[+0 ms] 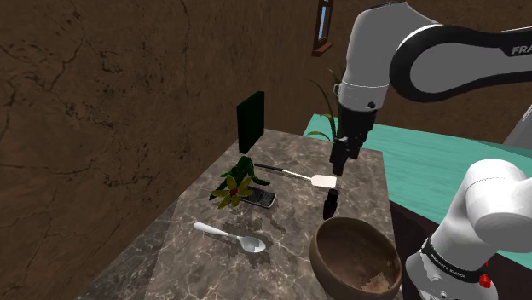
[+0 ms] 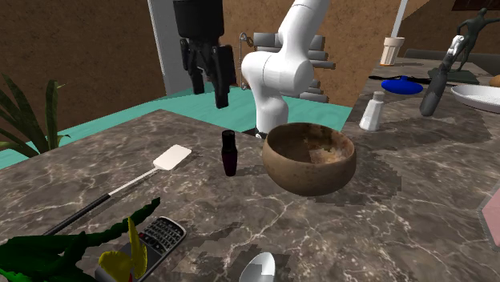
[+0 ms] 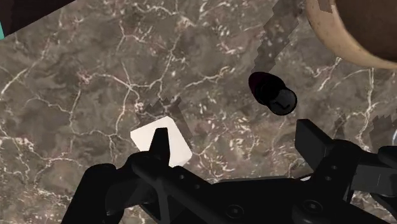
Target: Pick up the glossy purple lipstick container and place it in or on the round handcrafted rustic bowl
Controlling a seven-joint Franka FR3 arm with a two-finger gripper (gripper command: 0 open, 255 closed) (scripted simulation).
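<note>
A small dark purple lipstick container (image 1: 331,202) (image 2: 230,152) (image 3: 272,93) stands upright on the marble counter, just beside the brown round bowl (image 1: 354,256) (image 2: 310,158) (image 3: 356,32). My black gripper (image 1: 338,162) (image 2: 210,78) (image 3: 235,143) hangs well above the counter, open, with nothing between its fingers. It is over the spot between the spatula's white head and the lipstick, which lies off toward one fingertip (image 3: 312,137) rather than between the two. The bowl holds nothing I can make out.
A spatula (image 1: 324,181) (image 2: 172,157) (image 3: 162,143) with a long dark handle lies close to the lipstick. A phone (image 1: 256,199) (image 2: 160,238), a green leafy thing (image 1: 234,187), a spoon (image 1: 230,236) and a black box (image 1: 250,122) sit farther along the counter. A white shaker (image 2: 372,110) stands beyond the bowl.
</note>
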